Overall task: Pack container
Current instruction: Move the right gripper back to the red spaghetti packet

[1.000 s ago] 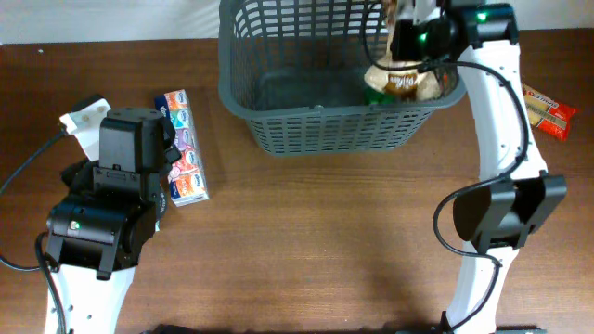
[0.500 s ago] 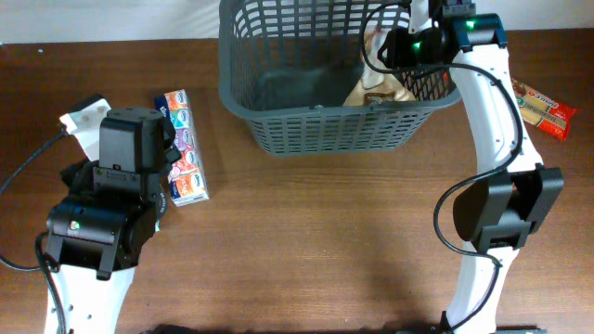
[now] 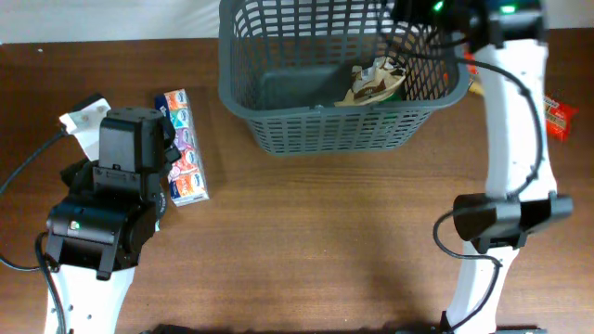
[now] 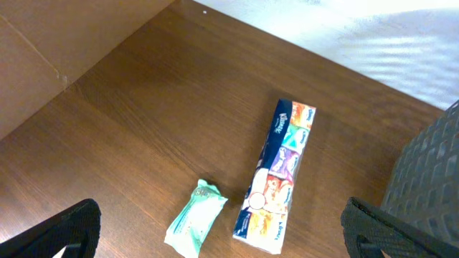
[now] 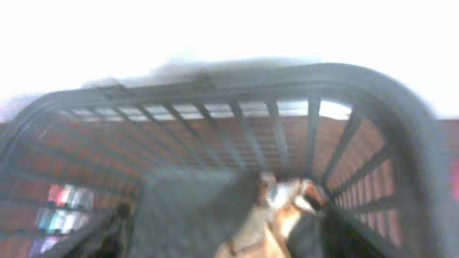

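The container [image 3: 243,104], a big dark grey lattice basket, stands at the table's far edge. A brown snack bag [image 3: 371,82] lies on its floor by the right wall, free of any grip. My right gripper [image 5: 276,240] hovers above it, fingers apart, and the blurred bag [image 5: 276,204] shows between and below them. In the overhead view that gripper is mostly cut off by the top edge. My left gripper [image 4: 226,240] stands wide open and empty above a tissue multipack [image 4: 276,179] and a green wipes pack [image 4: 195,227].
The tissue multipack [image 3: 182,147] lies left of the container, beside my left arm [image 3: 111,199]. A red packet [image 3: 559,118] lies on the table at the far right. The container's wall [image 4: 430,179] shows at the right of the left wrist view.
My right gripper has opened and let go of the snack bag, which dropped onto the container's floor. The right arm has pulled up and back. The left arm has not moved.
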